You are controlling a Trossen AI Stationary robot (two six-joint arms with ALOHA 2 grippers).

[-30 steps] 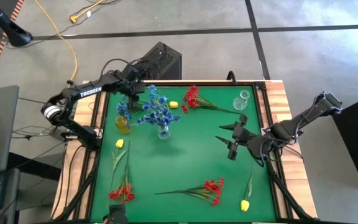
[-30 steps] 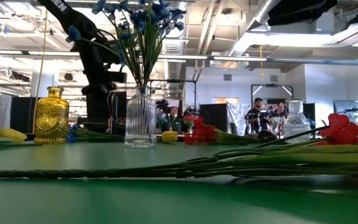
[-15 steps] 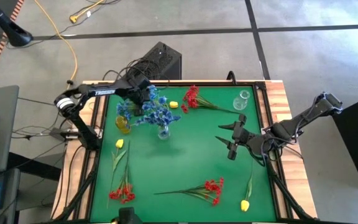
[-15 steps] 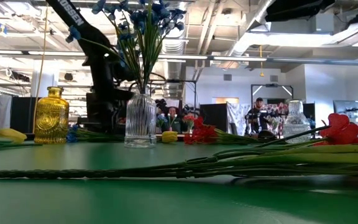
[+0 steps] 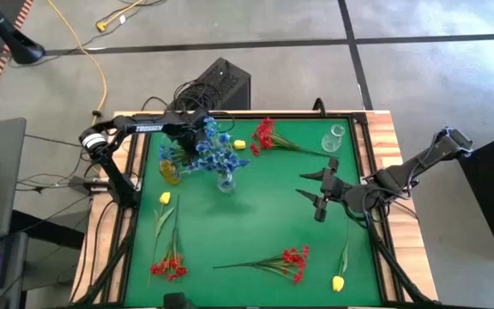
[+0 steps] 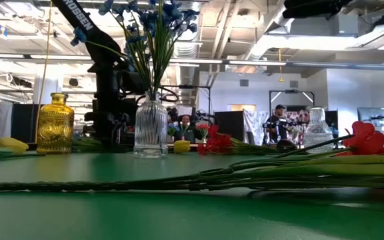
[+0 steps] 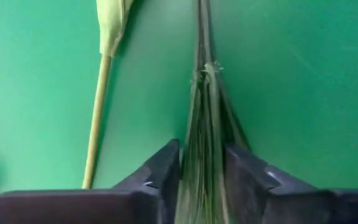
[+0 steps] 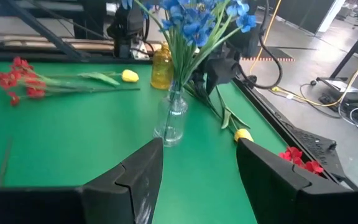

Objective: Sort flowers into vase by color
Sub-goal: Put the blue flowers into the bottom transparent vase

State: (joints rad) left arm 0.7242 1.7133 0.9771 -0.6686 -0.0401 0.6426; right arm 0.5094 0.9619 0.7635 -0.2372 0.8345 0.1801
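Handling the flowers: you've got light, springy sprigs on thin green stems. I'd expect them to flex and slide under a loose pinch, and the blooms to crush or snag, so take the bare stem low down, well clear of the heads.
Left gripper (image 7: 202, 152): it's down on the mat near the back-left corner with its fingers closing around a stem bundle (image 7: 205, 106). That isn't a firm clamp yet. The bundle looks like the blue sprig lying by the yellow bottle, though no bloom shows from the wrist.
Right gripper (image 5: 316, 196): it's hanging by the right edge, about halfway along, fingers spread wide and holding nothing.
Ribbed clear vase (image 5: 225, 181): it's upright and left of centre toward the back edge, with blue blooms (image 5: 215, 148) fanning out of it. The spray is top-heavy, so I'd mind the tipping risk when you thread another stem in.
Yellow bottle (image 5: 170, 172): it's near the left edge, just beside the ribbed vase, and the low view shows nothing rising from its neck.
Small clear vase (image 5: 334, 137): it's at the back-right corner and looks empty.
Loose on the mat: red sprigs lie at the back edge (image 5: 264, 136), the front-left corner (image 5: 168, 268) and front middle (image 5: 292, 260). Yellow buds lie by the left edge (image 5: 165, 198), near the back edge (image 5: 239, 144) and at the front-right corner (image 5: 338, 281).
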